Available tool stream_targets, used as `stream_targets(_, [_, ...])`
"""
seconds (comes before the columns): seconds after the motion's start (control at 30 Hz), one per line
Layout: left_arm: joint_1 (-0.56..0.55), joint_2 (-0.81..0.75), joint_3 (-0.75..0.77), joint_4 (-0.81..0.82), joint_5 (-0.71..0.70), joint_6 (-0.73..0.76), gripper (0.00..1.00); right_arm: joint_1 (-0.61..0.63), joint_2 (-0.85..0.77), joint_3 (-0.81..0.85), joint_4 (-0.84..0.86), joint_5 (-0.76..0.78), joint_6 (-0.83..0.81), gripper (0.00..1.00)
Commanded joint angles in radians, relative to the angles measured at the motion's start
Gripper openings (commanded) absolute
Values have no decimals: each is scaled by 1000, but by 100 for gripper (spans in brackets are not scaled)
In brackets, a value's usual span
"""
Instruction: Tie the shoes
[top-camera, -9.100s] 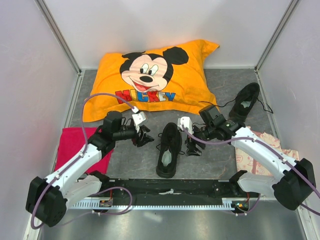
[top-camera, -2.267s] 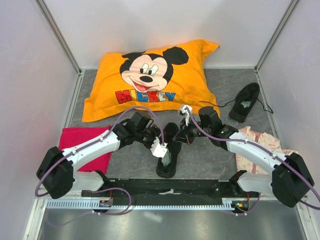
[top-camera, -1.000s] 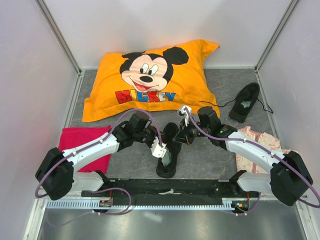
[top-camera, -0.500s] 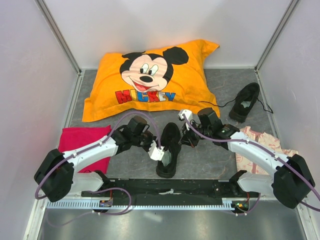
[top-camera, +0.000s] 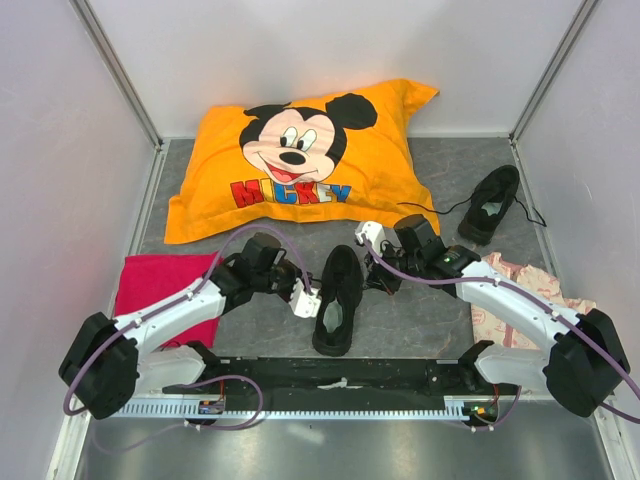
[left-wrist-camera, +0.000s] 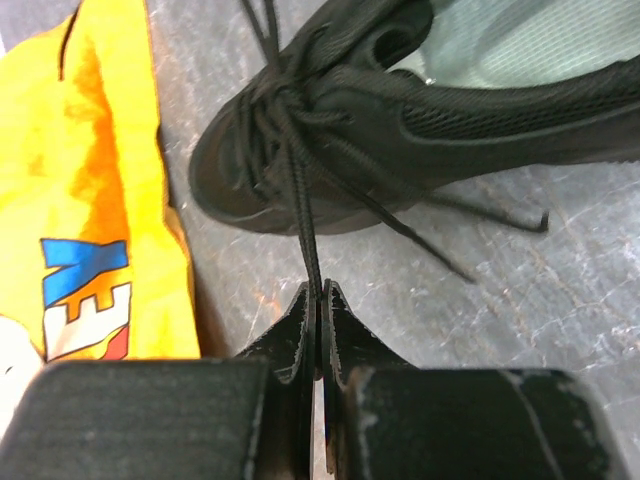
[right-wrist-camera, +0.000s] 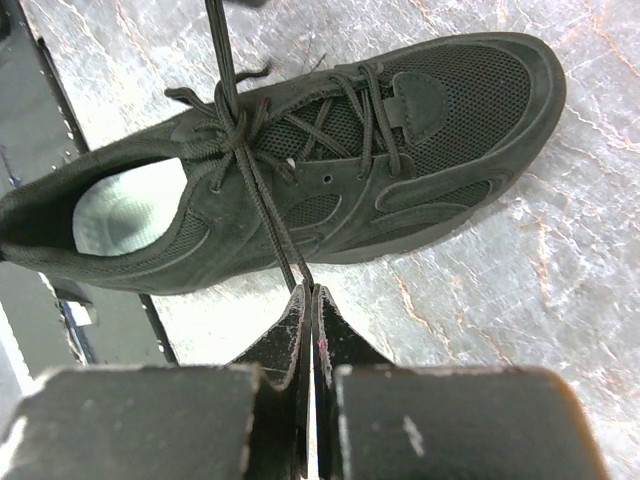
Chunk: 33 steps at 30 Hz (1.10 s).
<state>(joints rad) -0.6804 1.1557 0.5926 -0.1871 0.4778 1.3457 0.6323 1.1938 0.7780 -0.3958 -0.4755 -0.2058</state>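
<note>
One black shoe (top-camera: 337, 300) lies between my arms, toe pointing away, its pale insole showing. My left gripper (top-camera: 297, 287) is just left of it, shut on a thin black lace (left-wrist-camera: 298, 200) that runs taut from the knot area to the closed tips (left-wrist-camera: 317, 291). My right gripper (top-camera: 377, 279) is just right of the shoe (right-wrist-camera: 400, 170), shut on a doubled strand of lace (right-wrist-camera: 262, 190) held at the tips (right-wrist-camera: 308, 292). A loose lace end (left-wrist-camera: 480, 212) trails on the floor. The other shoe (top-camera: 490, 204) lies at the back right, laces loose.
An orange Mickey pillow (top-camera: 300, 160) fills the back of the grey floor, and its edge (left-wrist-camera: 90, 200) lies close to the shoe's toe. A red cloth (top-camera: 160, 290) lies left and a patterned cloth (top-camera: 520, 295) right. A black rail (top-camera: 340, 375) crosses the near edge.
My left gripper has shut on the lace and come down lower beside the shoe. The right gripper, now shut on its strand, has shifted slightly rightward.
</note>
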Motion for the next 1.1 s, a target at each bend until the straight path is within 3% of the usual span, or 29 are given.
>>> stream_targets(0.0, [39, -40, -20, -15, -19, -23, 2, -5, -5, 43, -90, 83, -69, 0])
stream_targets(1.07, [73, -76, -100, -46, -31, 10, 2, -6, -11, 14, -202, 255, -241, 0])
